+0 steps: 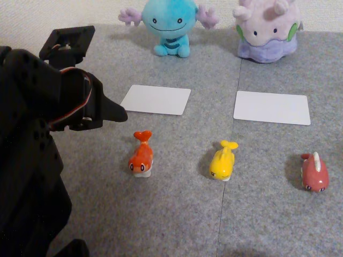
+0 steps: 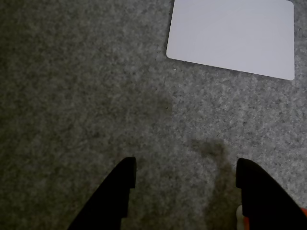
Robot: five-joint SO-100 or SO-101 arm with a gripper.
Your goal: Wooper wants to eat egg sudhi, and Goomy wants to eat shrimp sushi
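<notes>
Jaws part open and grasping nothing, the black gripper hangs over bare grey carpet on the counter in the wrist view, a white card lying ahead of it and a sliver of orange showing beside its right-hand finger. In the other view, the arm stands to the left of the shrimp sushi, its dark tip pointing at the near card. Taking the shrimp sushi as the mark: the egg sudhi sits to its right, apart from it, and a dark red fish figure lies farther right again. Behind the shrimp sushi is the near card, and beyond that card sits Wooper. A second white card lies behind and to the right, with Goomy sitting past it.
</notes>
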